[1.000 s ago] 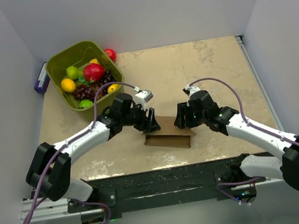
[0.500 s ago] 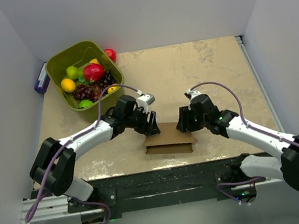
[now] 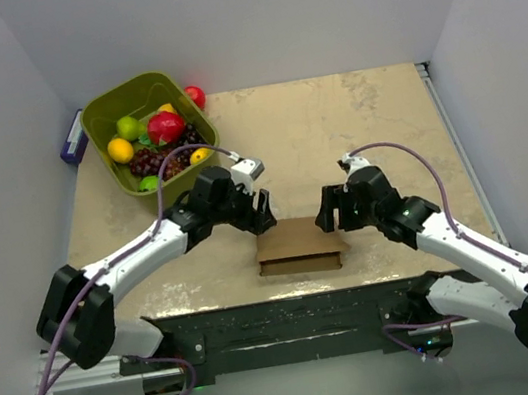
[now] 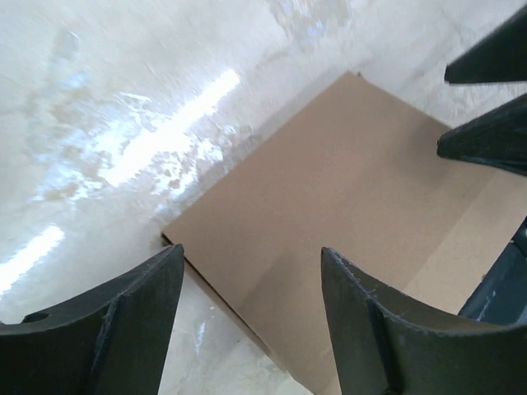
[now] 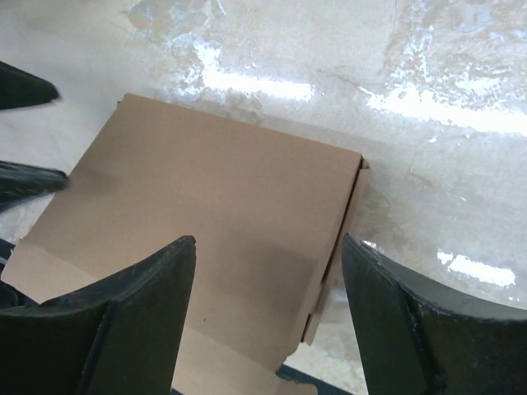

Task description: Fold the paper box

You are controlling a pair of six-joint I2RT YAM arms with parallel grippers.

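The paper box [image 3: 297, 243] is a plain brown cardboard box lying low on the table near the front edge, its top panel flat. My left gripper [image 3: 260, 214] hovers just off the box's back left corner, open and empty. In the left wrist view its jaws [image 4: 251, 253] frame the box [image 4: 354, 189] edge from above. My right gripper [image 3: 331, 213] stands open at the box's back right corner, holding nothing. In the right wrist view the open gripper [image 5: 268, 243] hangs over the box [image 5: 206, 189] near its right edge, where a side flap seam shows.
An olive-green bin [image 3: 100, 111] full of toy fruit stands at the back left, with a red fruit [image 3: 194, 96] behind it and a small purple-and-white object [image 3: 73, 143] at its left. The black base rail [image 3: 284, 316] runs along the near table edge.
Both grippers have opened wider and drawn back from the box, the left toward the back left, the right toward the right. The box's top panel now shows flat and uncovered.
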